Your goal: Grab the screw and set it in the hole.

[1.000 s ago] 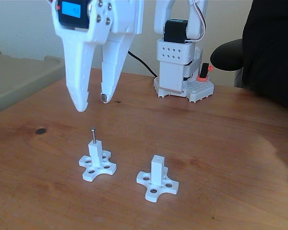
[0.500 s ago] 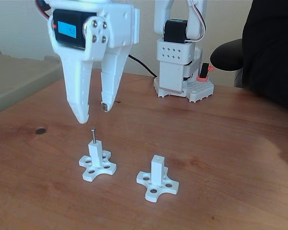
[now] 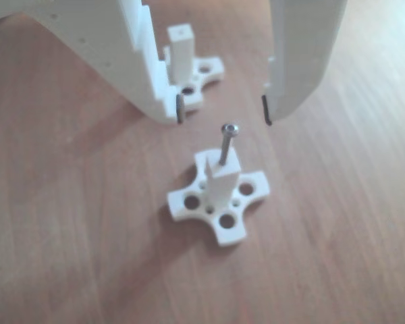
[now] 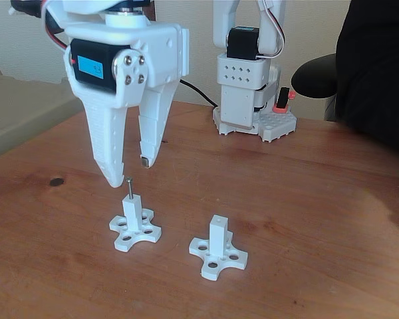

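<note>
A brown wooden table (image 4: 306,199) carries everything. In the fixed view a dark shape, perhaps a chair or a dark garment, fills the far right edge (image 4: 379,66), and the arm's white base (image 4: 249,93) stands at the far side of the table, right of centre, with a black cable running off to its left.

The white hand (image 4: 129,171) hangs over the left part of the table, its blue-lit servo body above and its two fingers pointing down. The jaws stand partly open and hold nothing. In the other view the hand (image 3: 223,113) enters from the top, and each fingertip shows a dark pad; the screw's head sits below the gap between them, touching neither.

Two white cross-shaped bases with round holes rest on the table, each with a square post rising from its middle. In the fixed view the left base (image 4: 134,229) lies just under the hand, and the right base (image 4: 218,252) sits near it, a little nearer the camera. The right post's hole (image 4: 217,218) shows as a tiny dark dot in its top face.

The screw (image 4: 129,188) stands upright in the top of the left post, its shaft sunk partly in and its head just beside the tip of the left finger in the fixed view. In the other view the screw (image 3: 227,143) rises from the near post.
</note>
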